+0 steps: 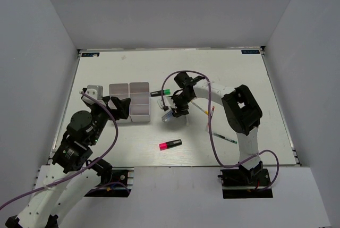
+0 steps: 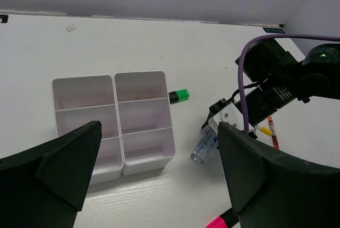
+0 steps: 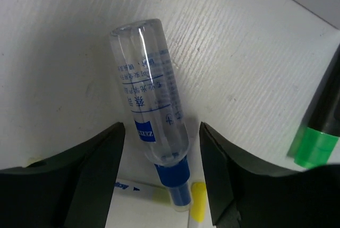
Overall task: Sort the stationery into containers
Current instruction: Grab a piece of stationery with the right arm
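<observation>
From above we see the table (image 1: 223, 74) and the white tray (image 1: 139, 94) beside the left tool (image 1: 121, 106), which is spread wide and empty. The right wrist view shows the right tool (image 3: 162, 127) spread around the clear tube (image 3: 151, 95) lying on the table, not pinching it.

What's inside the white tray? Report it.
The compartments of the white tray that show are empty. A finger of the left pincer covers part of the near-left one, hiding that corner.

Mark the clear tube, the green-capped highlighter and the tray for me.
clear tube (image 3: 151, 106), right wrist view, labelled body.
green-capped highlighter (image 2: 182, 94), left wrist view, green cap.
tray (image 2: 139, 73), left wrist view, far rim.
</observation>
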`<state>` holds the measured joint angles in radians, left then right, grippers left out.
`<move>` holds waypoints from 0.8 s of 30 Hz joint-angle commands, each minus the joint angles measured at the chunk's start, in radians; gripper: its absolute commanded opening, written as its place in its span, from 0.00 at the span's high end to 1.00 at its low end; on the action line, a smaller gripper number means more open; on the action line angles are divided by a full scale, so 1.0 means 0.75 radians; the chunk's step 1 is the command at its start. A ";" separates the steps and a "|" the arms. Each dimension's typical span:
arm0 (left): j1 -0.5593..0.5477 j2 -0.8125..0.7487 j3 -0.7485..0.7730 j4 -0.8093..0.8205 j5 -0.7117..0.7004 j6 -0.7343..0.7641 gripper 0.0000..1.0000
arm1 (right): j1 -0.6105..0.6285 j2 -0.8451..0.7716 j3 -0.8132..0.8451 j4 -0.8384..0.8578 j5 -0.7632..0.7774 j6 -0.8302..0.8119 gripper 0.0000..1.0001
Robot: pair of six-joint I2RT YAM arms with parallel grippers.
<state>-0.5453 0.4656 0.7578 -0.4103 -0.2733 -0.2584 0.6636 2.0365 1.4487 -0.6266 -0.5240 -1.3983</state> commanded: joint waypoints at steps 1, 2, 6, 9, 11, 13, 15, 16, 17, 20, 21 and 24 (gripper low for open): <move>0.005 -0.017 -0.027 -0.001 -0.006 0.015 0.00 | 0.013 0.044 0.061 -0.030 0.048 -0.007 0.36; 0.005 -0.030 -0.027 -0.001 -0.006 0.015 0.00 | 0.013 0.050 0.063 -0.032 0.052 -0.009 0.38; 0.005 -0.030 -0.027 -0.001 -0.018 0.015 0.00 | 0.015 0.046 0.067 -0.074 0.060 -0.011 0.63; 0.005 -0.030 -0.027 -0.001 -0.018 0.015 0.00 | 0.019 0.021 0.089 -0.124 0.067 -0.007 0.84; 0.005 -0.042 -0.027 -0.001 -0.018 0.015 0.00 | 0.027 -0.032 0.093 -0.154 0.087 0.017 0.90; 0.005 -0.042 -0.027 -0.001 -0.018 0.015 0.00 | 0.038 -0.083 0.103 -0.165 0.113 0.060 0.98; 0.005 -0.054 -0.027 -0.001 -0.018 0.015 0.00 | 0.074 -0.158 0.120 -0.161 0.165 0.148 1.00; 0.005 -0.054 -0.027 -0.001 -0.018 0.015 0.00 | 0.083 -0.173 0.134 -0.144 0.234 0.177 1.00; 0.005 -0.054 -0.027 -0.001 -0.018 0.015 0.00 | 0.107 -0.201 0.152 -0.144 0.257 0.201 1.00; 0.005 -0.081 -0.027 -0.001 -0.018 0.015 0.00 | 0.132 -0.251 0.226 -0.120 0.373 0.346 1.00; 0.005 -0.093 -0.027 -0.001 -0.018 0.015 0.00 | 0.146 -0.265 0.259 -0.099 0.392 0.379 1.00; 0.005 -0.109 -0.027 -0.001 -0.030 0.015 0.00 | 0.177 -0.308 0.265 -0.024 0.486 0.435 1.00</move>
<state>-0.5453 0.3988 0.7433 -0.4110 -0.2794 -0.2573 0.7784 1.8702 1.6081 -0.7002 -0.2546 -1.1679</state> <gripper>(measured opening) 0.995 0.435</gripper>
